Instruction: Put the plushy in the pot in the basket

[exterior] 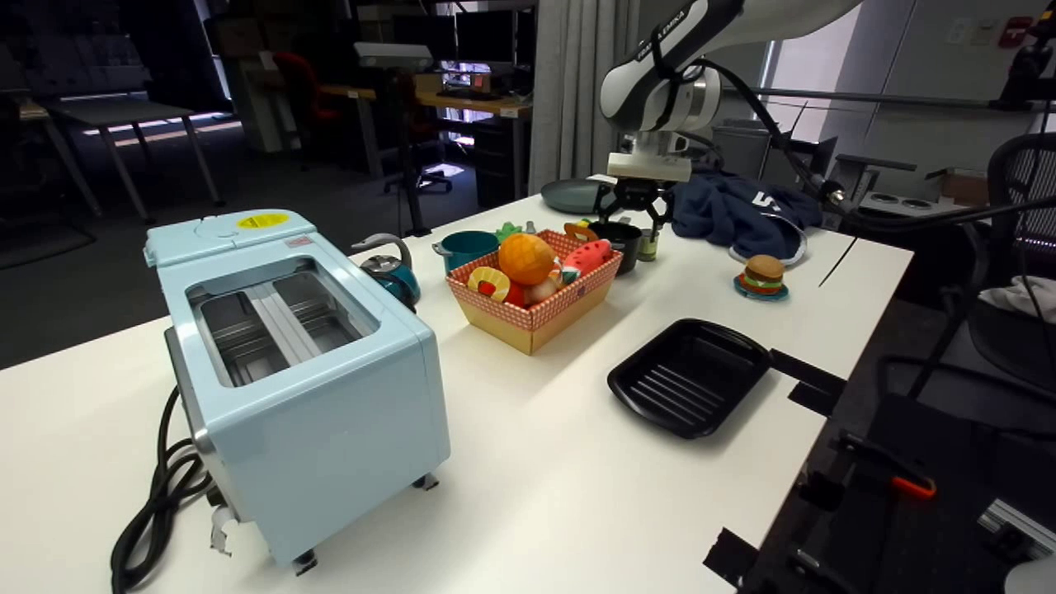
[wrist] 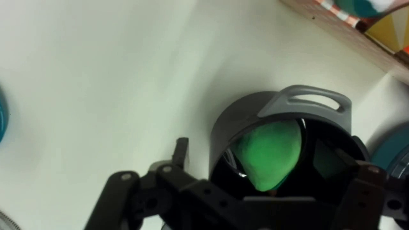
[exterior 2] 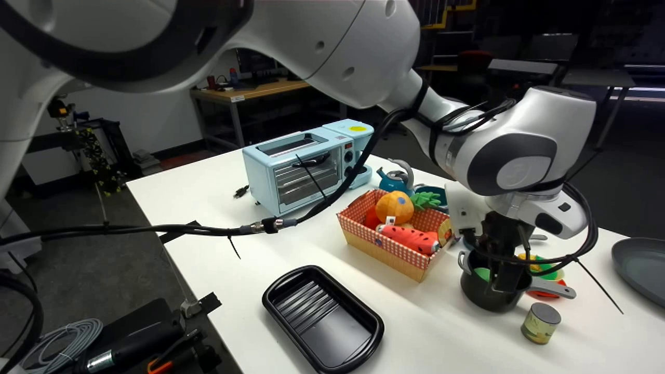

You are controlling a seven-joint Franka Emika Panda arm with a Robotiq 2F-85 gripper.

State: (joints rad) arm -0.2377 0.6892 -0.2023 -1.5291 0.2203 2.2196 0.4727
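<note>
The green plushy (wrist: 271, 150) lies inside a dark round pot with grey handles (wrist: 233, 118). The plushy also shows in an exterior view (exterior 2: 482, 274), inside the pot (exterior 2: 483, 297); in an exterior view the pot (exterior: 629, 254) hides it. The tan basket with red-checked lining (exterior: 569, 313) stands beside the pot, also in an exterior view (exterior 2: 379, 254), holding several fruit plushies. My gripper (wrist: 258, 156) is open and empty over the pot. In the wrist view one finger is left of the pot's wall, the other over its opening. It shows in both exterior views (exterior: 634, 213) (exterior 2: 499, 265).
A can (exterior 2: 541, 323) stands close to the pot. Toy food (exterior 2: 545, 267) lies behind the pot's long handle. A flat grey pan (exterior 2: 644, 265), black grill pan (exterior: 689, 379), teal pot (exterior: 466, 247), light blue toaster (exterior: 330, 445), burger plushy (exterior: 763, 275) and dark jacket (exterior: 742, 210) are around.
</note>
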